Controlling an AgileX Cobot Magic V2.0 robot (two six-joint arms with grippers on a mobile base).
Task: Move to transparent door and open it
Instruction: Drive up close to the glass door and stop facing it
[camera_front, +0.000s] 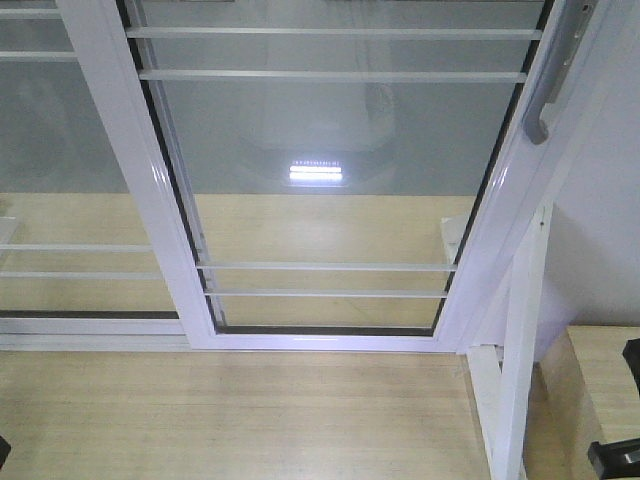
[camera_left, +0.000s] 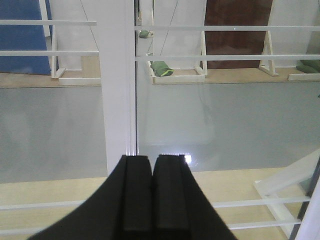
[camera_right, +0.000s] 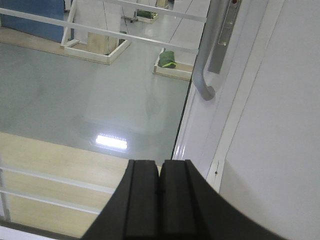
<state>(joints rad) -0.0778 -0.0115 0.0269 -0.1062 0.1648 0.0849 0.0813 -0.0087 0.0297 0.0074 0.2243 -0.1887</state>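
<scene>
- At the far left of the front view we see a glass panel (camera_front: 60, 180) with thin white bars. It sits just behind the door's left edge.
- Beside it stands the glass door (camera_front: 330, 220), which fills the middle of the view. It has clear glass in a glossy white frame, and pairs of thin white bars cross it high and low. Its bottom rail meets the pale wooden floor (camera_front: 230, 410).
- Through the glass we see a shiny grey floor (camera_right: 75, 90) with a bright lamp reflection (camera_front: 315, 172) on it.
- In the left wrist view, the left claw (camera_left: 151, 165) has its two black pads pressed together, gripping nothing. It faces a white upright (camera_left: 117, 90) between two panes. Beyond the glass, green bags (camera_left: 162, 68) lie in low white frames, and a blue board (camera_left: 20, 35) stands at the far left.
- High on the door's right edge we see the curved silver-grey handle (camera_front: 548, 90).
- In the right wrist view, the right claw (camera_right: 160, 167) is likewise closed, pad against pad. It sits below the handle and apart from it.
- Right of the door, a slanted white post (camera_front: 520, 350) rises from the floor in front of a plain white wall (camera_front: 600, 230).
- In the lower right corner we see a light wooden top (camera_front: 600, 380).
</scene>
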